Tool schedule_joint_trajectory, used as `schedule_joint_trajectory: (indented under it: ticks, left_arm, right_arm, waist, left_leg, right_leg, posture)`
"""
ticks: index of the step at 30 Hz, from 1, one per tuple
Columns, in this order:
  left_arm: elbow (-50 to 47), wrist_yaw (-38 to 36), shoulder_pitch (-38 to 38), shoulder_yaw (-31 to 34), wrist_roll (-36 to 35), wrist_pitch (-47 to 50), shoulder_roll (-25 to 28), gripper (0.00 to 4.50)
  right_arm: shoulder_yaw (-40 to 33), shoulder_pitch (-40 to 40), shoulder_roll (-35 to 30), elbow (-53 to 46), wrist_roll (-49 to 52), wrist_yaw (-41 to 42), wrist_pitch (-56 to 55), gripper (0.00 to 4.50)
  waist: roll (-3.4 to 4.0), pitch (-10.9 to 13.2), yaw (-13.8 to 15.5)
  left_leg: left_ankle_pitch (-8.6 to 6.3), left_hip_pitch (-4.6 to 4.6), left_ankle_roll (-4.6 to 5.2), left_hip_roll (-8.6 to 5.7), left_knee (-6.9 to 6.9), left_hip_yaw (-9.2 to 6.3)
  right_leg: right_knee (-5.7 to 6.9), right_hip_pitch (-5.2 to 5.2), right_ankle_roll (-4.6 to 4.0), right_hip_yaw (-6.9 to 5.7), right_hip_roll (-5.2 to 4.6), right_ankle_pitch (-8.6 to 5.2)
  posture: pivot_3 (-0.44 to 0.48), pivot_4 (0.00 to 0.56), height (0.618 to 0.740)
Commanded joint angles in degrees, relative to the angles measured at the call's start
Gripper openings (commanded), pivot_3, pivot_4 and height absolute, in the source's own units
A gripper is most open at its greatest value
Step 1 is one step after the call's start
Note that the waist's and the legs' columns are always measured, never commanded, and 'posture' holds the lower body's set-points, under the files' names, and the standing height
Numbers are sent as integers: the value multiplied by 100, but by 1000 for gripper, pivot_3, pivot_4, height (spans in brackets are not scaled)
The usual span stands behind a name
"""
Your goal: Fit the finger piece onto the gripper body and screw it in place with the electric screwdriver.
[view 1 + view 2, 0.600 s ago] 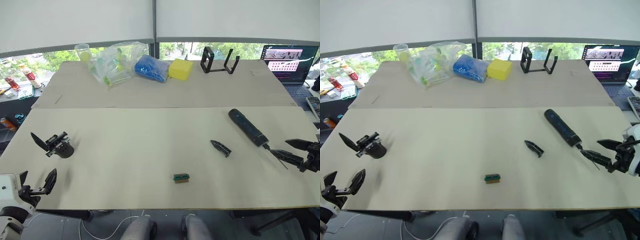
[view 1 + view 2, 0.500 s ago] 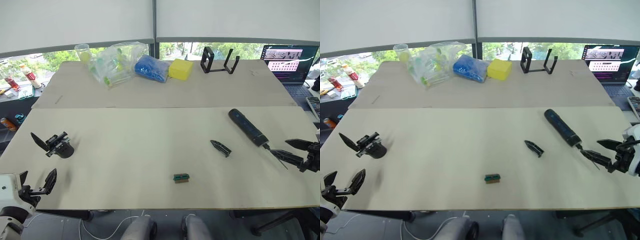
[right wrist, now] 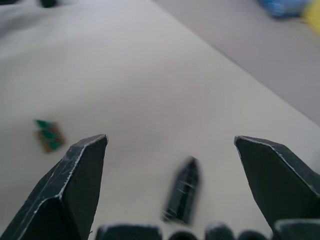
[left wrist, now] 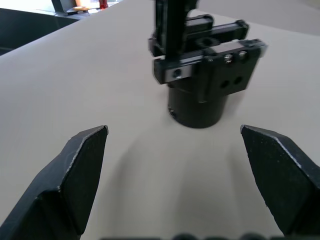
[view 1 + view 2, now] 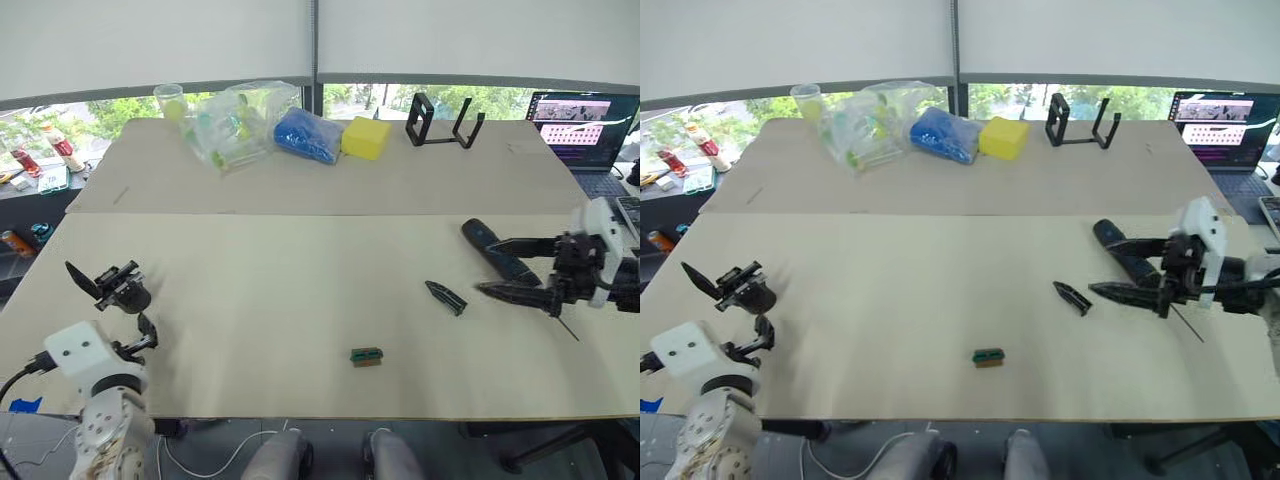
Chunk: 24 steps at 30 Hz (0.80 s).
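Right gripper spread wide over the screwdriver, holding nothing; left gripper spread, near the body, apart.

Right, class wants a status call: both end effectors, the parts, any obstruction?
Left end effector open, facing gripper body. Right end effector open, aimed at finger piece. Electric screwdriver untouched on table. Nothing in the way.

Head views overlook table; wrist views seemingly sit low.
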Motion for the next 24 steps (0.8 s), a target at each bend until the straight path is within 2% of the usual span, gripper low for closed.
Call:
schedule_joint_trajectory:
  ticks: [1,4,10,24]
  left_arm:
    - [89,442,-403,-191,434,-68,-112,4500]
    - [343,524,-723,-345,628,-134,-130,4500]
    - [891,740,-1198,-250,800,-302,-166,4500]
    - [2092,829,-1687,-123,899,-1228,-186,4500]
  right_arm:
    - [189,-167,160,-796,508,-12,357,4477]
    - [398,-246,406,-1243,749,-224,637,4477]
    - [602,-193,771,-2001,1096,-623,975,4477]
    - [715,-374,924,-2170,1264,-1058,1127,4477]
  waist:
    - [0,0,8]
    - [-8,0,12]
    - [-13,3,14]
    - [-28,3,22]
  left_leg:
    - [-2,0,-3,0,1,0]
    - [-2,1,-4,1,0,0]
    - [3,-5,3,-3,2,0]
    - [8,-6,8,-4,4,0]
  right_leg:
    - [0,0,1,0,0,1]
    - [1,0,1,-1,2,2]
    - [2,-8,4,-2,2,3]
    - [4,-10,5,-5,2,6]
  posture:
    - [0,150,737]
    - [0,150,737]
    - [0,150,737]
    - [0,150,737]
